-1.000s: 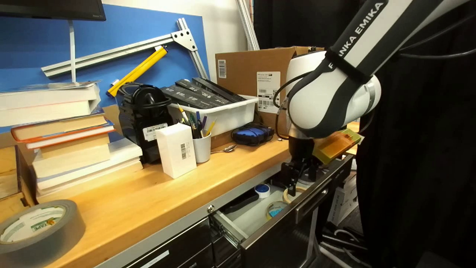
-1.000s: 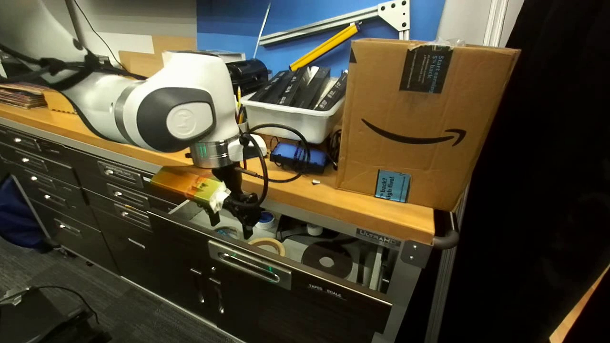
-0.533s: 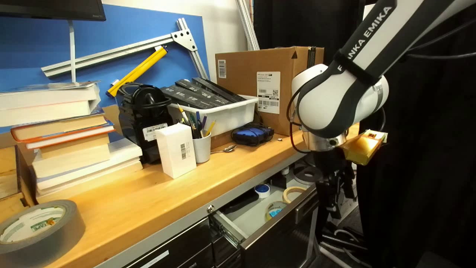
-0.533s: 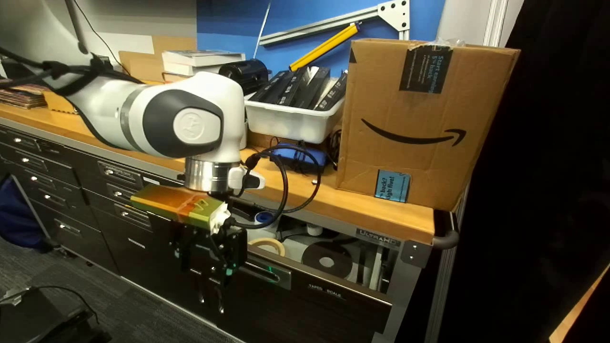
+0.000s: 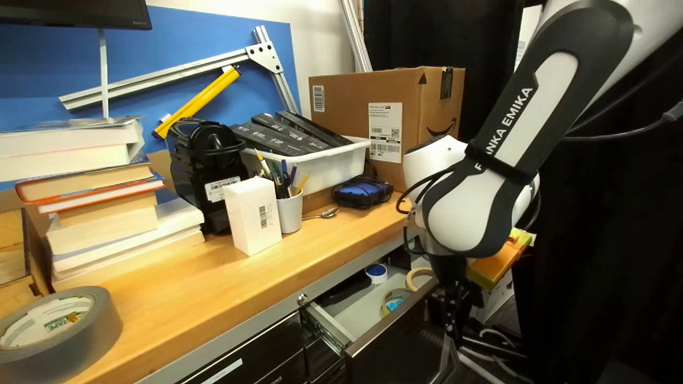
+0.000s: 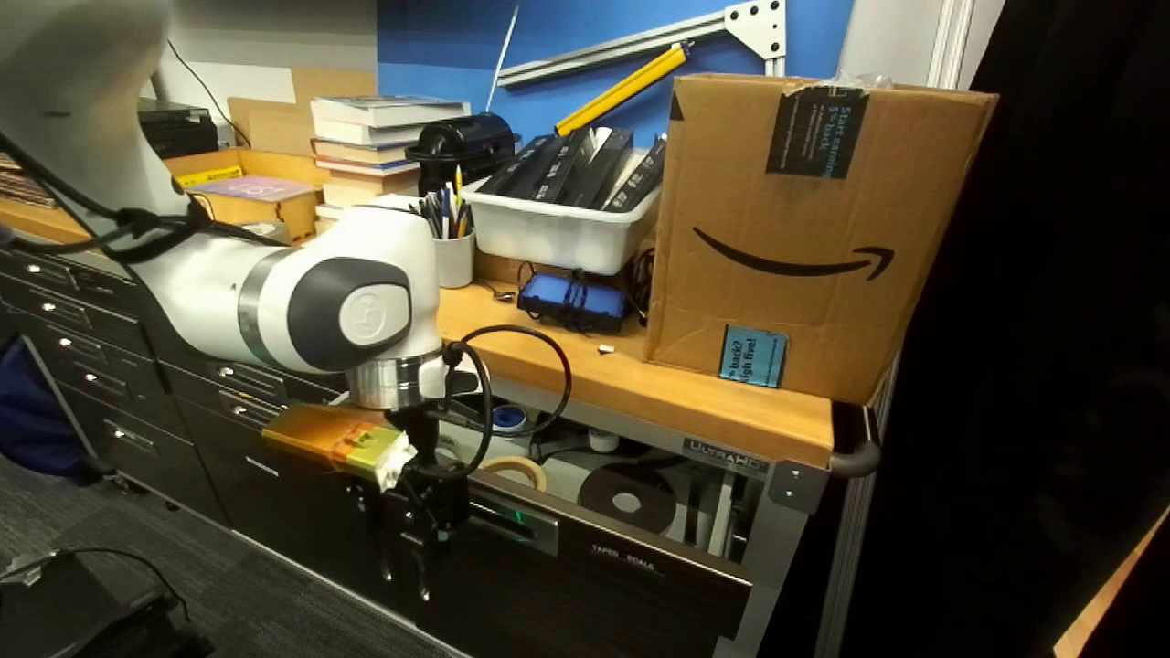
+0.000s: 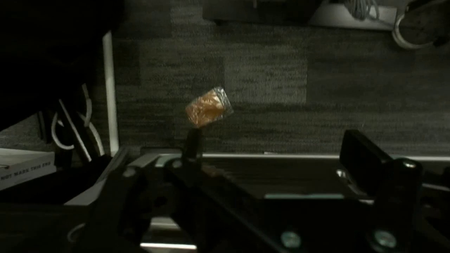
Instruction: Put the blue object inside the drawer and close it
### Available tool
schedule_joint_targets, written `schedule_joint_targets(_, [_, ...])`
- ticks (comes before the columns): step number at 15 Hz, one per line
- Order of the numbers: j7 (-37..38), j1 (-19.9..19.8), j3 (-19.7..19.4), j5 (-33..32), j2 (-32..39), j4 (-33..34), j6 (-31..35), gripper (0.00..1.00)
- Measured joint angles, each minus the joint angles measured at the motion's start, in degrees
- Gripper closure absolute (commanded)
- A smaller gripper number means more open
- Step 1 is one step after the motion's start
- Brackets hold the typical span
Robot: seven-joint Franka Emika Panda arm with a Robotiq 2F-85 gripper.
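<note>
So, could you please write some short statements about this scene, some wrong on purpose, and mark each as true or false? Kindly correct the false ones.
1. The grey tape roll lies on the wooden bench top. True.
2. The gripper hangs outside the drawer, in front of it. True.
3. The drawer is shut. False: it stands open.
4. The gripper holds the blue object. False: its fingers stand wide apart and grip nothing.
5. The white box stands beside the pen cup. True.
6. The pen cup lies on its side. False: it stands upright.

Gripper (image 7: 273, 140) before drawer (image 5: 358, 316), tape rolls (image 6: 514, 462) inside
</note>
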Motion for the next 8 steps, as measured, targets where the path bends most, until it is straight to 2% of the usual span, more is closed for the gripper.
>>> schedule_joint_targets(4, [9.21, 2.15, -0.23, -2.01, 0.58, -0.42, 10.25, 0.0])
schedule_joint_targets(6, [16.07, 3.53, -1.19, -6.73, 0.8, -0.15, 15.28, 0.0])
schedule_joint_targets(8, [24.91, 5.7, -3.64, -15.03, 1.13, 0.74, 19.32, 0.0])
